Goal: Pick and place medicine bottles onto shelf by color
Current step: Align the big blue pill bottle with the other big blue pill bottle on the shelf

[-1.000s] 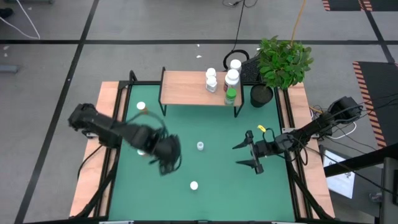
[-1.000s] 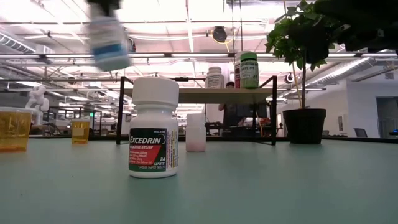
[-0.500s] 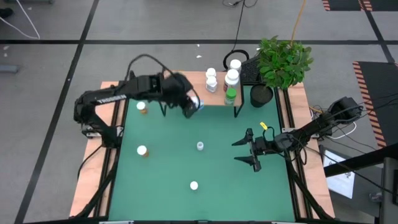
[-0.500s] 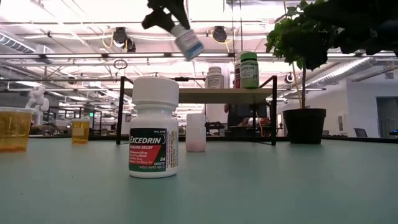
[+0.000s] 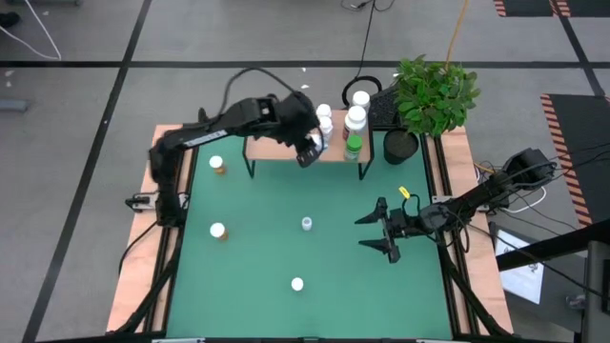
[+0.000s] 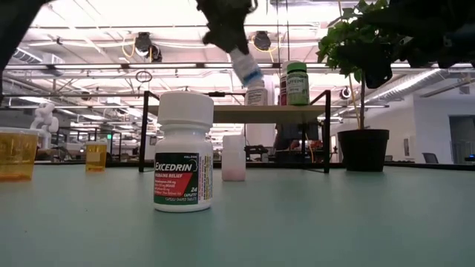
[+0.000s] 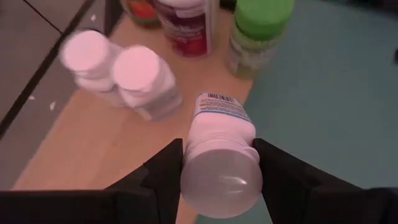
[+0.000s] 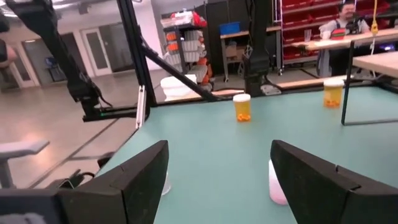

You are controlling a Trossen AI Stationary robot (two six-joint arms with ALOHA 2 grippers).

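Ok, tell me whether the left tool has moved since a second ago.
Yes. The left tool, gripping a blue-labelled white bottle, went from mid-table up and across to the light-wood shelf, beside the white-capped bottles there.

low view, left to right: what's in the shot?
Near orange bottle at the left edge → farther orange bottle → Excedrin bottle → small white bottle → blue-labelled bottle held aloft by the left gripper → green-capped bottle on the shelf → black plant pot.

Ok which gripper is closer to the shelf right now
The left gripper, holding a blue-labelled bottle above the shelf. The right gripper hangs over the green mat, well short of it.
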